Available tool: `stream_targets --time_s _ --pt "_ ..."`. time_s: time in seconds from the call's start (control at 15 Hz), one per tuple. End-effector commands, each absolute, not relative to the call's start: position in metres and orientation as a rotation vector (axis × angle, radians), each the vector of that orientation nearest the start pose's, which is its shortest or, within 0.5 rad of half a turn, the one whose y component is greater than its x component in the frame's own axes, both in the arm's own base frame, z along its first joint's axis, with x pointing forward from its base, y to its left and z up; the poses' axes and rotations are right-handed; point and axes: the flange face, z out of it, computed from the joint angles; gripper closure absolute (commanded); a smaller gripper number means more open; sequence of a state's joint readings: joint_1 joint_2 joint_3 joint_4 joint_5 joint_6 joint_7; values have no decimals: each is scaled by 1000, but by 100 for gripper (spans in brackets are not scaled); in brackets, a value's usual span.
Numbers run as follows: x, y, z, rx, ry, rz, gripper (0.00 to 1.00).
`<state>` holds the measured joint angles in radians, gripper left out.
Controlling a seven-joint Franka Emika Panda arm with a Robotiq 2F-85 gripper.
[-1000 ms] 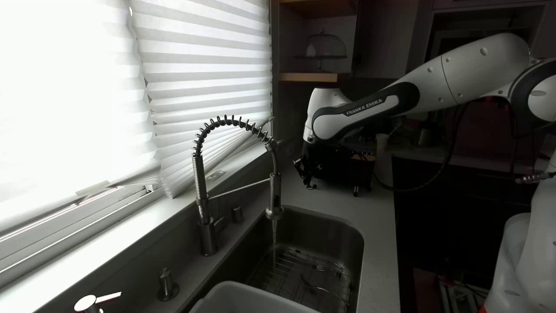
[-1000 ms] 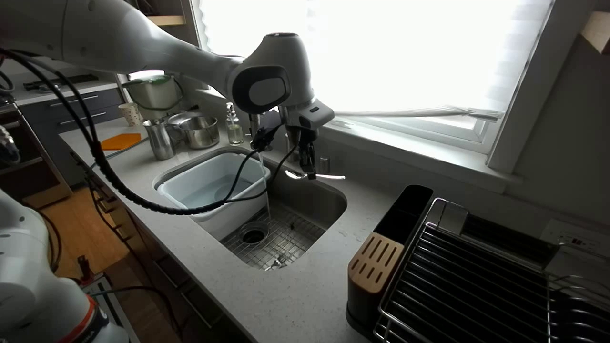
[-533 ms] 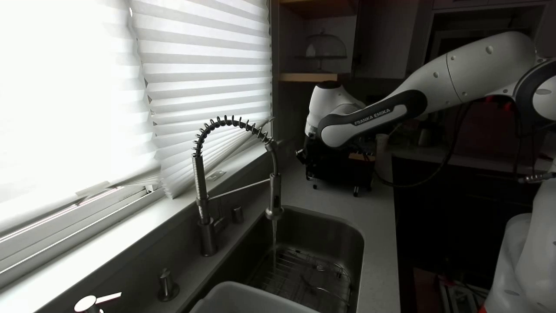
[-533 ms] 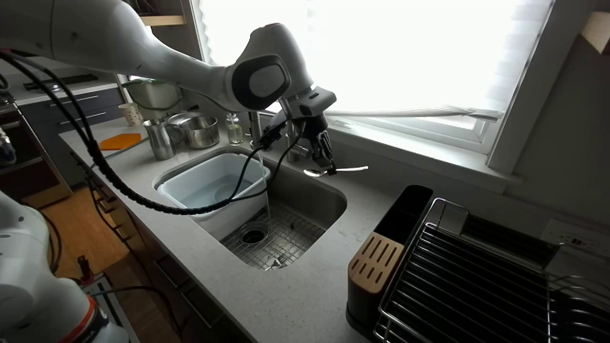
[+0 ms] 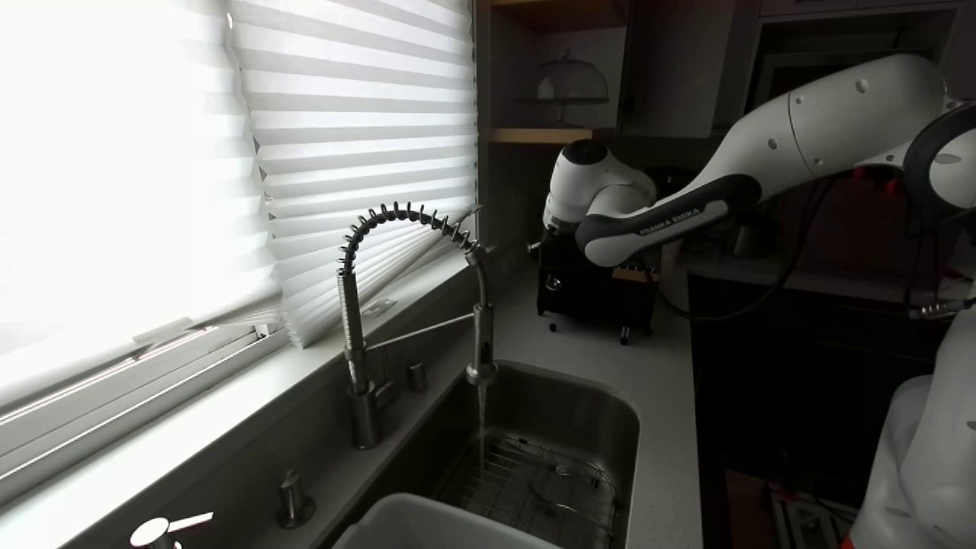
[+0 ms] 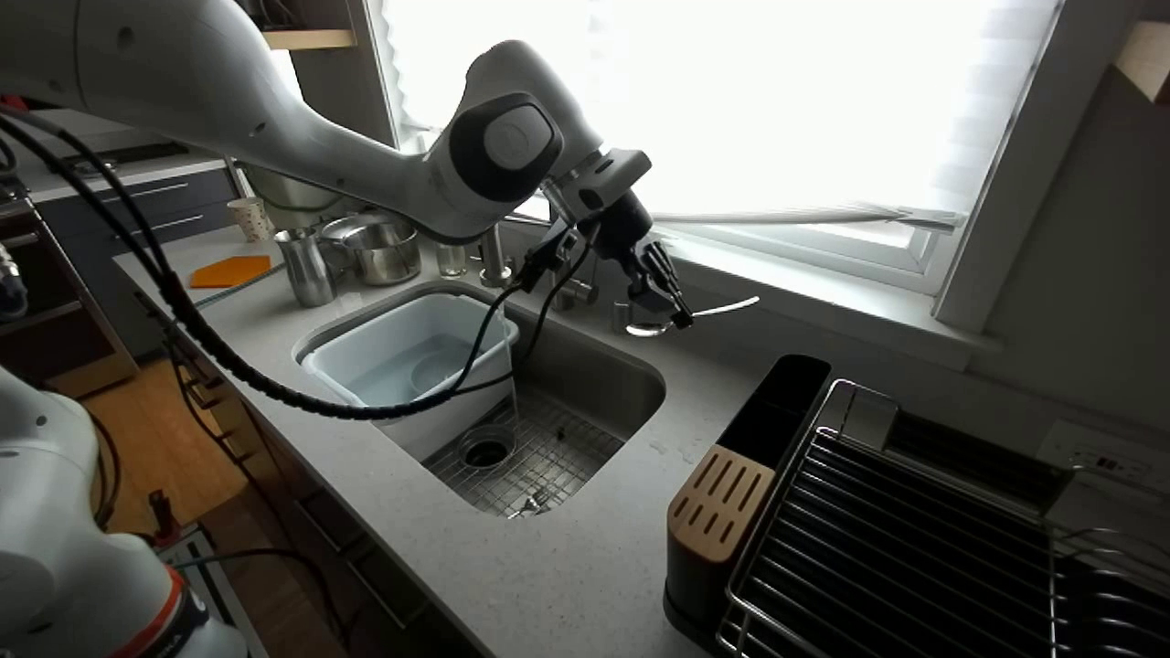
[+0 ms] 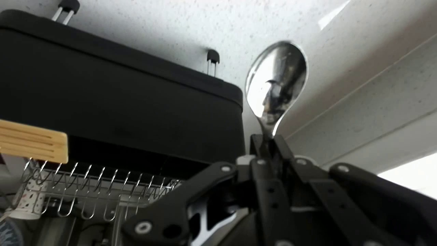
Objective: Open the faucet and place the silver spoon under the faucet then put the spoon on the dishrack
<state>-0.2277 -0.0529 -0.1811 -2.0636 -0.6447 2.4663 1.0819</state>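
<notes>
The black claw (image 7: 269, 140) pinches the silver spoon (image 7: 277, 77) at its neck, in the air between the stainless steel sink (image 6: 594, 370) and the silver wire dish rack (image 6: 914, 544). With the chrome spring-necked faucet (image 5: 353, 328) running and the spoon clear of its thin stream (image 5: 482, 427), the step looks like the carry to the rack. Go right and nearer, high over the black box-shaped cutlery holder (image 6: 692, 580), lay the spoon across the rack, and release only once it rests.

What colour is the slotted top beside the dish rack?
The slotted top is light wood brown, clearest in an exterior view.
</notes>
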Motion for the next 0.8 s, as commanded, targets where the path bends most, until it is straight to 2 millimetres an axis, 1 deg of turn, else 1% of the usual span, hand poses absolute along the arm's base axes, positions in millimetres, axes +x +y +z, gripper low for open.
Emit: stream_targets --time_s 0.0,0.07,0.33,0.4,0.53,0.73 --pt "525 -234 509 -2837 1719 -1026 98" --pt "524 -236 510 -2832 1727 -1035 92" --pt "526 -234 510 -2836 1717 -1035 92" --pt "526 -234 510 -2836 1717 -1035 98" --pt "526 -249 514 -2829 1773 -1121 98" --pt "519 -272 527 -2790 1866 -1255 98"
